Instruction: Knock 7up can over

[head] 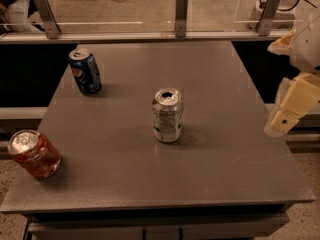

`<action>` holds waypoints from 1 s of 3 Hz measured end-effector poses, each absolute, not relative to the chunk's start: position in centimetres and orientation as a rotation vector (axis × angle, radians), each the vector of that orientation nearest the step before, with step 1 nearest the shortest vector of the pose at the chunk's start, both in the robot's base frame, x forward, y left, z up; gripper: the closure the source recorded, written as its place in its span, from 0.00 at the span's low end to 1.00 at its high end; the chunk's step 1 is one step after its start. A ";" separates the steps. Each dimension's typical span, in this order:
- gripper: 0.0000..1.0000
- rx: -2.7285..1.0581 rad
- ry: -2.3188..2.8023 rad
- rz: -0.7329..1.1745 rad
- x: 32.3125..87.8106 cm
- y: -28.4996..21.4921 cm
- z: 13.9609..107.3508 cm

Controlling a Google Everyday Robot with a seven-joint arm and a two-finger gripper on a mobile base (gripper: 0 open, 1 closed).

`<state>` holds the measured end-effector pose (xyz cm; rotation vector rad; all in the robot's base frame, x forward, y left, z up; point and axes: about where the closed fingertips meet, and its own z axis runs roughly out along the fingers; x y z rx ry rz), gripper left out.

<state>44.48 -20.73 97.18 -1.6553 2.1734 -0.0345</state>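
Because the gripper hangs beyond the right edge of the table in the camera view, touching nothing, a long sideways reach lies ahead of me. I can tell that the gripper is apart. The 7up can stands upright well to the left of the gripper, near mid-table.

Hazards, as I judge them:
1. A low contact would slide the can across the smooth top instead of tipping it. Strike near the rim.
2. A descent made too early would hit the table edge, which lies between the gripper and the can.
3. A toppled can is a cylinder and will roll. Farther left of the gripper stand the Pepsi can, toward the far side, and the red can, near the front left edge.

Materials: the 7up can is thin silvery metal, dented, with green and red marks and an opened top. The table is matt grey, flat and lightly scuffed. The gripper is cream, blocky and plastic-looking.
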 end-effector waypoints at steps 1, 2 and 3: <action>0.00 -1.560 2.085 0.100 45.6 -18.4 95.7; 0.00 -1.471 2.011 0.282 46.7 -15.9 92.8; 0.00 -1.372 1.905 0.486 47.3 -13.0 89.0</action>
